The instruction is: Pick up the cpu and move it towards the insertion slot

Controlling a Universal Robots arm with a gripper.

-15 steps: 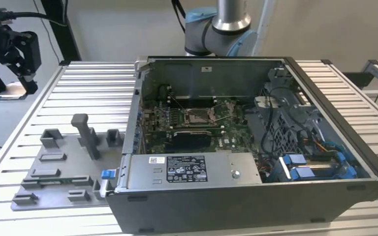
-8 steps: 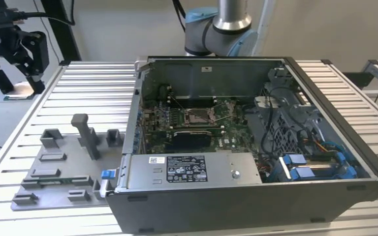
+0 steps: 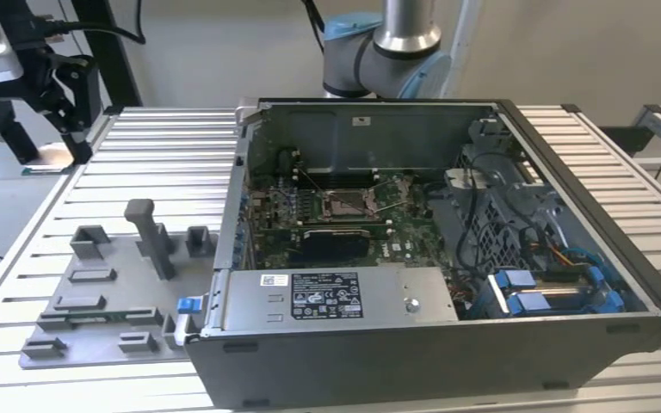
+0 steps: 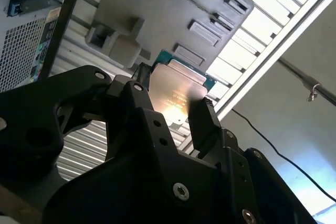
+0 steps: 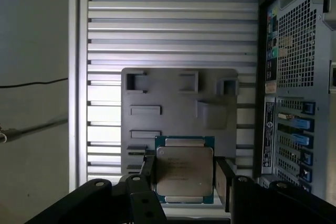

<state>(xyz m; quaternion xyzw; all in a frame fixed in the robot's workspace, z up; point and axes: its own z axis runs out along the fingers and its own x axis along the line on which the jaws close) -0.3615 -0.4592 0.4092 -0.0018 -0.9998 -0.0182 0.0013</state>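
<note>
Claw (image 5: 186, 176) clamped on the cpu (image 4: 176, 90) — chip pinched edge to edge between my fingers, lifted clear of the grey tray (image 5: 178, 98). Insertion slot (image 3: 342, 204) lies inside the computer case (image 3: 423, 344) — well apart.

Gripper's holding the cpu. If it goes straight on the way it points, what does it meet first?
Most likely the grey tray, seen beyond the gripper and the held cpu in the first wrist view, near the tray's edge. Depth is unclear; the slatted table beside it is possible.
</note>
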